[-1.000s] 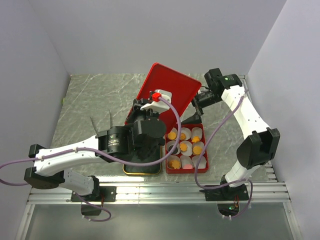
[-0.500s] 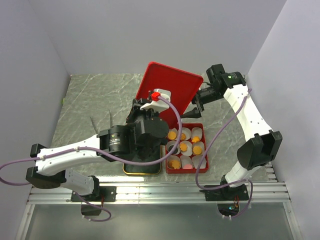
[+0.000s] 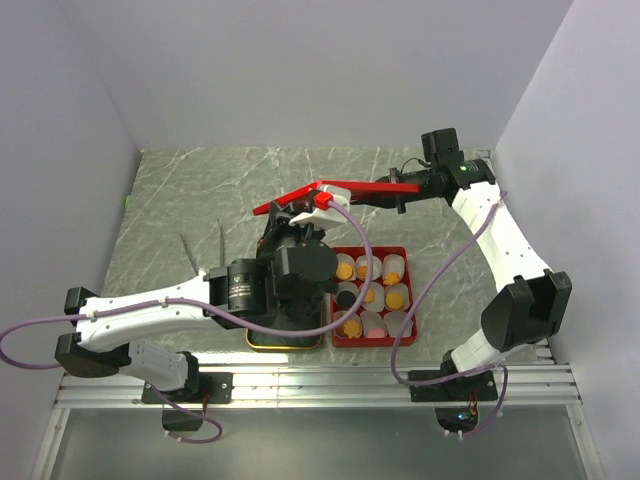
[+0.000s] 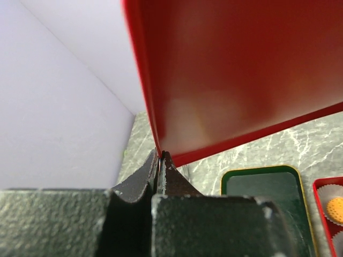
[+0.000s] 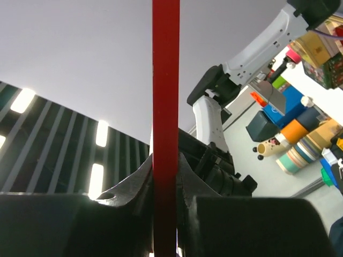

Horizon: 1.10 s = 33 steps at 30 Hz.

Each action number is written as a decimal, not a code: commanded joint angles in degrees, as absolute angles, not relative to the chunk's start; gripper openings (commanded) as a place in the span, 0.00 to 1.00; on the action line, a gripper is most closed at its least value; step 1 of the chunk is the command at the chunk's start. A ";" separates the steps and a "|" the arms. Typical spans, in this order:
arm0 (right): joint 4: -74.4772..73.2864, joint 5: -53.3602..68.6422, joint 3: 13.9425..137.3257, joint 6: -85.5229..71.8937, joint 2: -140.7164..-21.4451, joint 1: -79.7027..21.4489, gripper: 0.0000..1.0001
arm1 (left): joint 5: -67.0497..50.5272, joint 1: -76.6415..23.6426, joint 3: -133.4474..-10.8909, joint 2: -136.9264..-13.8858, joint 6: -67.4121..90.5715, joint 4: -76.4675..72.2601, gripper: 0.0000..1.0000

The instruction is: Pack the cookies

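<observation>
The cookies sit in white paper cups inside a red tray at centre right: mostly orange, one black, one pink. A red lid hangs steeply tilted above the tray's far end, seen almost edge-on. My left gripper is shut on the lid's left rim, its jaws pinching the rim. My right gripper is shut on the lid's right edge, one finger pressed against each face. One orange cookie shows at the lower right of the left wrist view.
A dark green tin with a gold rim lies left of the tray, mostly under my left arm, also seen as the tin. Two thin dark sticks lie on the marble table at left. Walls close in on three sides.
The lid has tipped from showing its broad face to nearly edge-on in the top view. My right gripper has moved up and closed on its right edge. The left gripper kept its hold.
</observation>
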<state>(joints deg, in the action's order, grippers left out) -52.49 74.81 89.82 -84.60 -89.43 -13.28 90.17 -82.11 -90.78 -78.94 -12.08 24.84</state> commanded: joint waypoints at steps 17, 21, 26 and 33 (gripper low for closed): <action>-16.36 69.97 78.04 -96.59 -83.59 9.11 0.00 | 97.38 -91.58 -84.20 -80.24 -47.78 -14.82 0.30; -13.46 68.55 77.44 -98.08 -81.57 14.67 0.00 | 96.95 -93.68 -82.80 -81.82 -60.52 -30.60 0.35; -26.95 66.11 81.20 -85.19 -81.21 17.31 0.00 | 96.68 -94.83 -83.57 -85.60 -83.37 -53.86 0.38; -46.01 56.71 85.07 -65.69 -78.75 18.10 0.00 | 97.47 -95.62 -88.24 -87.98 -84.83 -55.57 0.76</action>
